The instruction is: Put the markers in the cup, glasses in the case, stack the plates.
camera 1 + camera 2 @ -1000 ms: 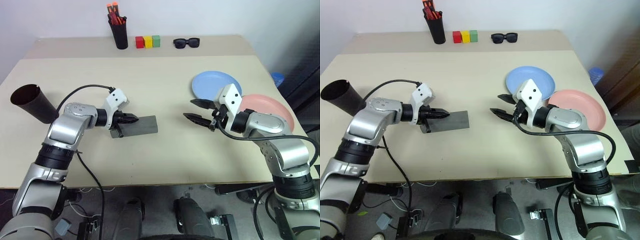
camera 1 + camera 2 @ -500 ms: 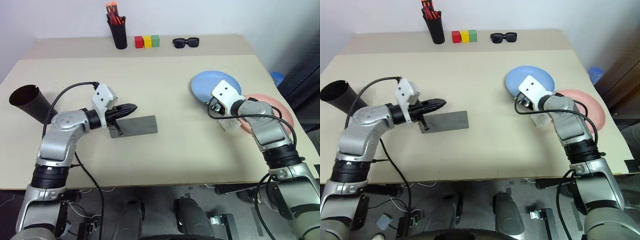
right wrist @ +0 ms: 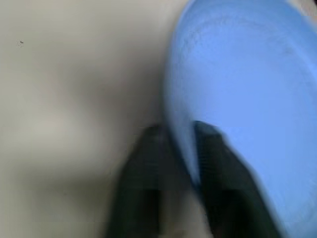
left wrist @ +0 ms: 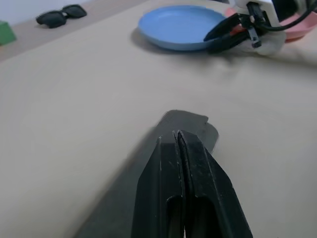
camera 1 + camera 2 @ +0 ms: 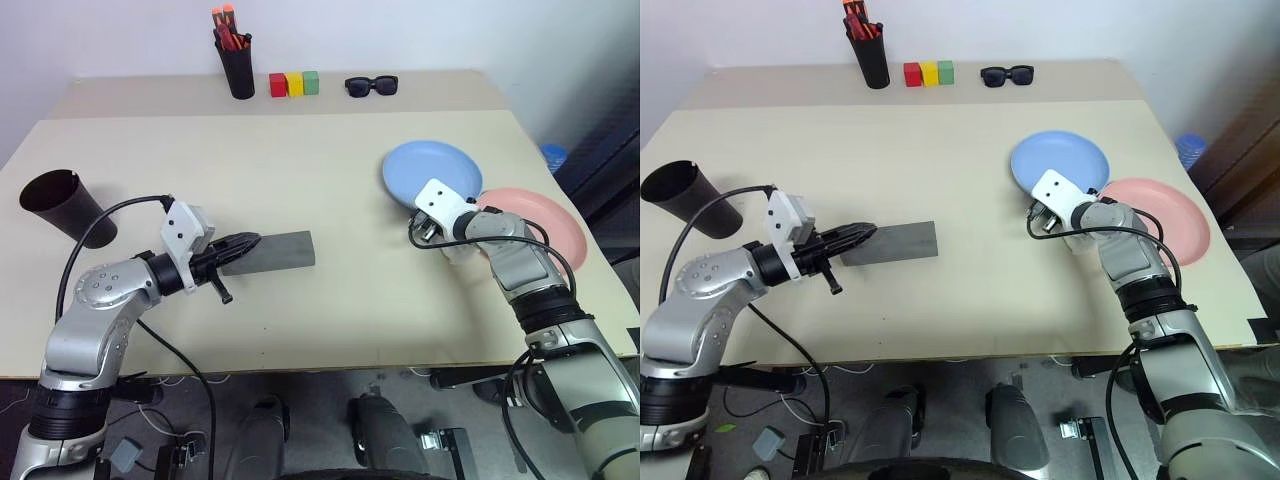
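The left gripper (image 5: 250, 241), fingers pressed together, has pulled back from the closed case (image 5: 270, 251), now just beyond its tips. Farther off, the right gripper (image 3: 181, 148) is closing on the blue plate (image 5: 432, 174) rim; the pink plate (image 5: 545, 215) sits beside, so stacking starts. No readable writing.

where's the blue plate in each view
left eye view: blue plate right of centre, beside the pink plate.
right eye view: same spot.
left wrist view: far across the table.
right wrist view: close up, its rim between the right hand fingers.
Shared landmark: the right hand at its near rim.
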Controlling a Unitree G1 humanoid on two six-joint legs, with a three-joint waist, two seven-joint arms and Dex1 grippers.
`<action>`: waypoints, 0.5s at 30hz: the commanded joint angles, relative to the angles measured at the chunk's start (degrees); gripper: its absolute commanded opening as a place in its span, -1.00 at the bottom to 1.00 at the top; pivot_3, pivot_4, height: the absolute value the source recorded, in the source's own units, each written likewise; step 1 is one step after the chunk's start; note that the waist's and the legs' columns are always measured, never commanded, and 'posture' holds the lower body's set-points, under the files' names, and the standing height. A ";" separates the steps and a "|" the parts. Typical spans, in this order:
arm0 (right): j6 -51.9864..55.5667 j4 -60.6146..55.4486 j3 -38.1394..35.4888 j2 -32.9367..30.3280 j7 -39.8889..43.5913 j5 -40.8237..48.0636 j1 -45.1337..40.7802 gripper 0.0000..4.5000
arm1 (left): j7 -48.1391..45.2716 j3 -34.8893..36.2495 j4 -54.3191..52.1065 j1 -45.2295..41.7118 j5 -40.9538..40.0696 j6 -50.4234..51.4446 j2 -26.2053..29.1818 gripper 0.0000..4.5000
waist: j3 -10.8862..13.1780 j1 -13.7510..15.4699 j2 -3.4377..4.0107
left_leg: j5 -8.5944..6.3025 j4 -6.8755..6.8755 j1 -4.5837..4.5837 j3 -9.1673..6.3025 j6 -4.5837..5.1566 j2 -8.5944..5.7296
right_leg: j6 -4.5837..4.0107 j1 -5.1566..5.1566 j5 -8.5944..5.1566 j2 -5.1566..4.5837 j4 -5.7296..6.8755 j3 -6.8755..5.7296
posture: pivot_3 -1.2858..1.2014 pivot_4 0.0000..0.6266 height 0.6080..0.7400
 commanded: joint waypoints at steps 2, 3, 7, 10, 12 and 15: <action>-3.37 -1.96 -1.25 -0.45 -2.49 -1.67 -0.12 -0.97 | 1.67 1.34 -3.19 1.38 -1.39 -0.40 -0.38 -1.00 | 0.00 0.02 0.00 | 0.00 0.00 0.00 -0.01 0.00 0.00 | 0.00 0.01 0.00 0.01 0.00 -0.01 | 0.03 -0.52 1.00; -4.33 -2.88 -1.36 -0.75 -2.56 -1.90 0.14 -0.97 | 1.95 1.24 -3.34 1.57 -1.49 -0.49 -0.56 -1.00 | 0.00 0.05 0.00 | 0.00 0.01 0.00 -0.01 0.00 0.00 | 0.00 0.01 0.00 0.00 0.00 0.00 | 0.03 -0.52 1.00; -8.11 -10.41 -3.39 -4.18 -0.08 -0.90 2.30 -0.97 | 3.29 0.26 -3.48 0.77 -1.35 -0.83 -1.89 -1.00 | 0.00 0.15 0.01 | 0.00 0.00 0.00 -0.01 0.00 0.00 | 0.00 0.01 0.00 0.00 -0.01 0.00 | 0.03 -0.52 1.00; -8.28 -17.01 -6.43 -6.88 3.50 2.66 4.49 -0.97 | 4.01 -0.50 -3.57 -0.21 -1.50 -0.66 -3.06 -1.00 | 0.01 0.18 0.02 | 0.00 0.00 -0.01 -0.01 0.00 -0.01 | 0.00 0.00 0.00 -0.01 -0.01 0.00 | 0.03 -0.52 1.00; -6.59 -22.69 -9.48 -10.35 8.66 6.75 7.35 -0.97 | 3.76 -1.48 -3.77 -0.46 -1.35 -0.71 -3.41 -1.00 | 0.01 0.25 0.03 | 0.00 0.01 -0.01 -0.01 0.00 -0.01 | 0.00 0.02 0.00 0.00 -0.01 -0.01 | 0.03 -0.52 1.00; -2.99 -27.88 -15.24 -18.00 14.77 10.33 13.12 -0.97 | 2.94 -3.04 -4.03 -0.38 -1.24 -0.72 -3.67 -1.00 | 0.01 0.55 0.03 | -0.02 0.02 0.02 -0.02 0.03 -0.01 | 0.01 0.11 0.00 -0.01 -0.07 -0.02 | 0.03 -0.52 1.00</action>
